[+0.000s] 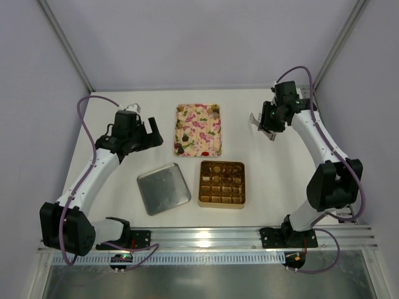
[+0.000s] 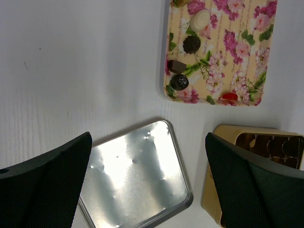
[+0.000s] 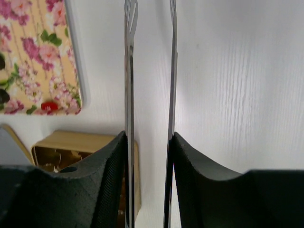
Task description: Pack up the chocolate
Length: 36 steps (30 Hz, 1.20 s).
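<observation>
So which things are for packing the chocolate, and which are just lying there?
For the job: the chocolates, the flowery tray they sit on, the gold box, the tongs in the right claw.
Just lying about: the silver lid; the left claw hangs open and empty.

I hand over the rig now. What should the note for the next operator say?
Left tool: open, empty, above the table near the silver lid.
Right tool: shut on tongs, right of the floral tray.
Chocolate: several pieces on the floral tray; some cells of the gold box look filled.
To do: move the tray pieces into the box.
</observation>
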Tool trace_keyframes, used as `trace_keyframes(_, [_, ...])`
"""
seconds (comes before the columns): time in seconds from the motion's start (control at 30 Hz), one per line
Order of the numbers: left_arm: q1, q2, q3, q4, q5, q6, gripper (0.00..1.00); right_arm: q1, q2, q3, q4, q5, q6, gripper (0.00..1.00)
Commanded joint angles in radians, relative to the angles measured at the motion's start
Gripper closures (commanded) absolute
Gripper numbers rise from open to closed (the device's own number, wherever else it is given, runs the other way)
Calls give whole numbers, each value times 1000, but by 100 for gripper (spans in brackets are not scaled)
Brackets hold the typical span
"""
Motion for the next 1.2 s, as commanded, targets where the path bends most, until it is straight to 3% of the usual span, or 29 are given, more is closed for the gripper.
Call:
trace_keyframes(0.0, [2,-18,28,12,16,7,0,-42,100,75,141,18,8,56])
trace_keyframes(0.3, [2,-25,28,15,16,7,0,-67,343,152,217,102,26,55])
trace_keyframes(0.6, [2,-21,28,18,41,3,0,-76,505,219,132,79,-1,41])
trace_keyframes(1.17, [2,-2,20,7,13,-13,0,-84,582,235,77,101,-6,19])
